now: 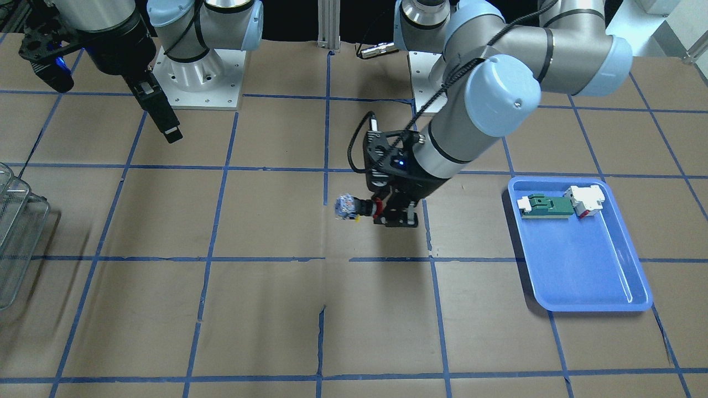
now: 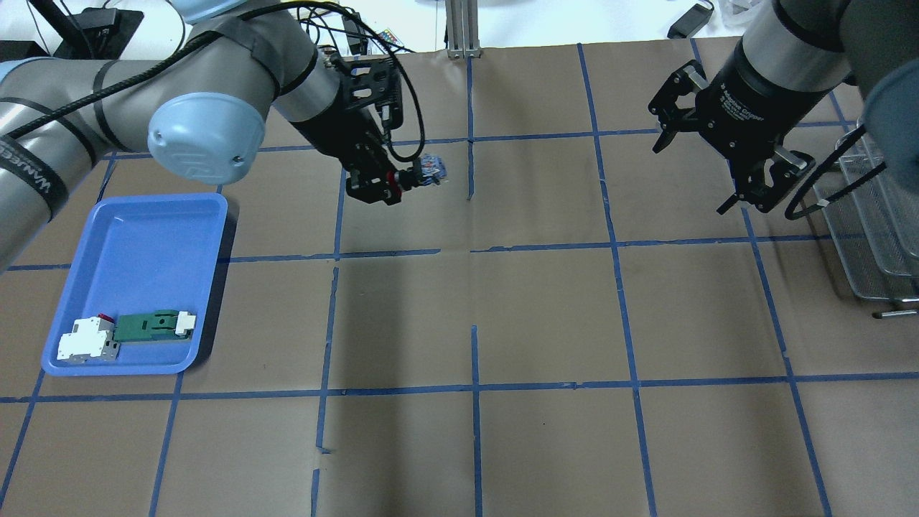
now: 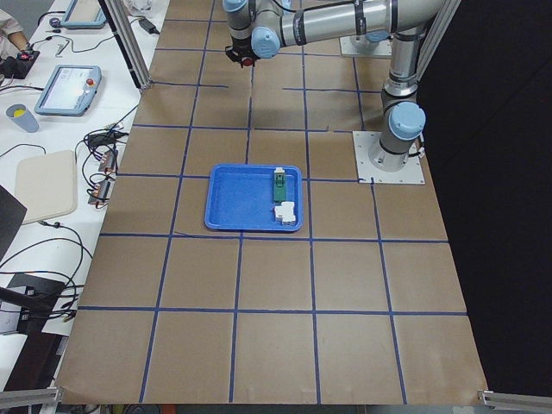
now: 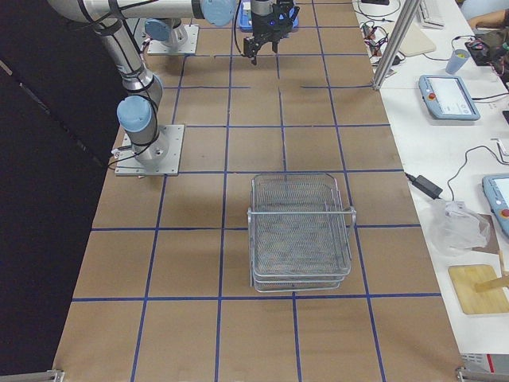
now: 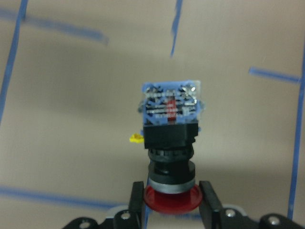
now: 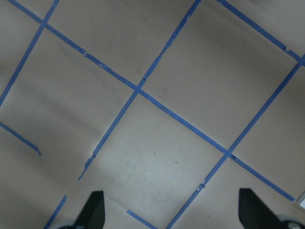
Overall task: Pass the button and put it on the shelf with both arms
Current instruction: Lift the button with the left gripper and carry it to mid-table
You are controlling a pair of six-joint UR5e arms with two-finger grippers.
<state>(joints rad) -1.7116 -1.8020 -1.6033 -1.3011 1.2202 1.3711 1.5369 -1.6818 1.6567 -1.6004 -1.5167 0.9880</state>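
The left gripper (image 5: pixel 171 200) is clamped on the red cap of the button (image 5: pixel 170 119), which sticks out sideways in the air above the middle of the table (image 1: pixel 265 320), brown paper taped into blue squares. The left arm (image 2: pixel 208 133) stretches high past the blue tray (image 1: pixel 581 276). The right gripper (image 6: pixel 172 212) hangs with fingers spread wide near the wire shelf (image 2: pixel 879 237).

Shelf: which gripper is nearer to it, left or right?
Right. The right gripper hangs open close beside the shelf; the left gripper, shut on the button, is over the middle of the table, far from it.
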